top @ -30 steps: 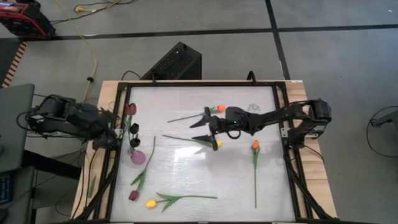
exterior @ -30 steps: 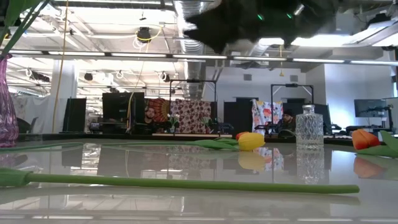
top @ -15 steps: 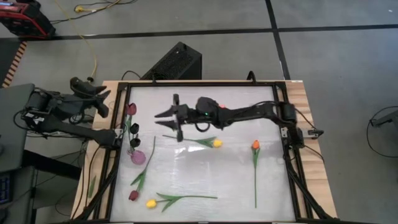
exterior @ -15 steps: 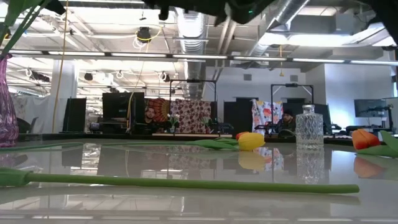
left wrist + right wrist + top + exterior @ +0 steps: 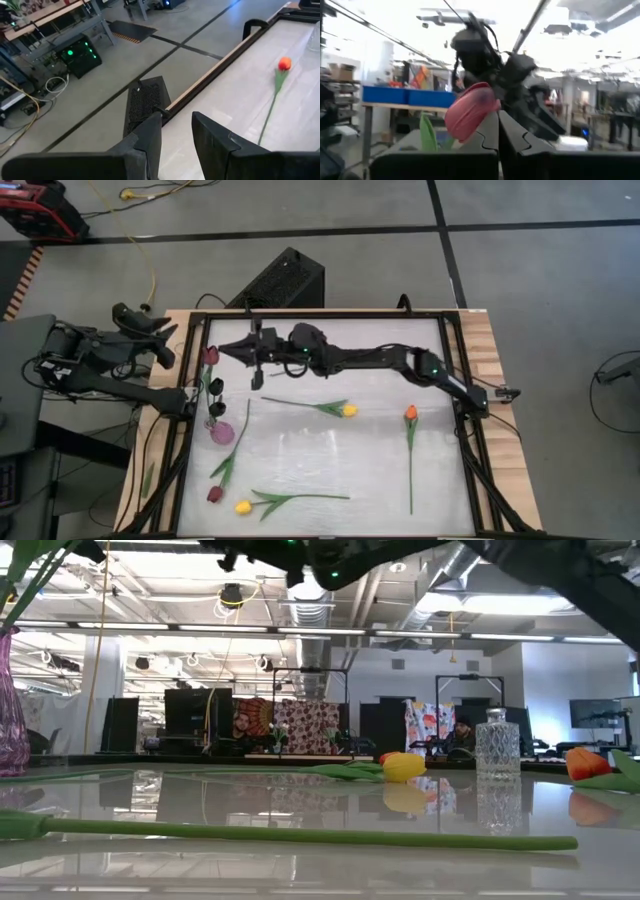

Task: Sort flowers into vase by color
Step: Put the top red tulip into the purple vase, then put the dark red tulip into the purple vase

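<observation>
Right end effector reaching across toward the left edge of the bench

The right end effector [image 5: 240,350] is stretched beside the dark maroon tulip [image 5: 211,355]; its fingers are nearly shut. The orange tulip [image 5: 410,413] is left lying well apart. The maroon head could be knocked if approached too low.

Even overhead light in the high view; table [image 5: 320,460] reads pale, with soft glare patches at centre and only faint shadows. Low view: bright ceiling strip lights [image 5: 250,630] along the top, tabletop mirror-like, nearest green stem [image 5: 300,834] soft, dark arm at upper edge blurred. Right wrist view heavily motion-blurred, background blown out white. Left wrist view sharp, evenly lit.
</observation>
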Controlling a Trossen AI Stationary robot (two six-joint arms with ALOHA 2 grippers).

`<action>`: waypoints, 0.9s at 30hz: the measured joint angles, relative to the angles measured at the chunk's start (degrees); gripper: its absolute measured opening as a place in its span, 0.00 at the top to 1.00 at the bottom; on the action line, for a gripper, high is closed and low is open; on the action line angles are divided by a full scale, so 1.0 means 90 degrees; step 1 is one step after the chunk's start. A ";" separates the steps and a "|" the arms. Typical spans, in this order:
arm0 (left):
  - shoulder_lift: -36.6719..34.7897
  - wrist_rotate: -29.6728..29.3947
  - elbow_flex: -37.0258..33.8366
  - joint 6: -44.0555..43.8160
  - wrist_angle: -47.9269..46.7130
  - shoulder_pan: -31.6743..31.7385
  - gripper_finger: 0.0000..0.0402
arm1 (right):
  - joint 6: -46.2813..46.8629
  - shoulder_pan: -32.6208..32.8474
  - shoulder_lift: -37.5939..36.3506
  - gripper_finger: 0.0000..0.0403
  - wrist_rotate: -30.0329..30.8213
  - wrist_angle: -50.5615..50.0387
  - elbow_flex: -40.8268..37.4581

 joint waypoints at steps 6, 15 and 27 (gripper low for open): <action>0.0000 0.0005 0.0000 -0.0011 0.0000 0.0000 0.76 | 0.0000 0.0252 0.0854 0.95 -0.0314 -0.0610 0.1316; 0.0000 0.0267 -0.0002 -0.0121 0.0000 0.0000 0.76 | -0.0216 0.0136 0.0560 0.94 -0.0649 -0.1698 0.1165; -0.0002 0.1009 -0.0433 -0.0607 0.0140 0.0000 0.76 | -0.2494 -0.0539 -0.1501 0.96 -0.1818 -0.8559 0.1184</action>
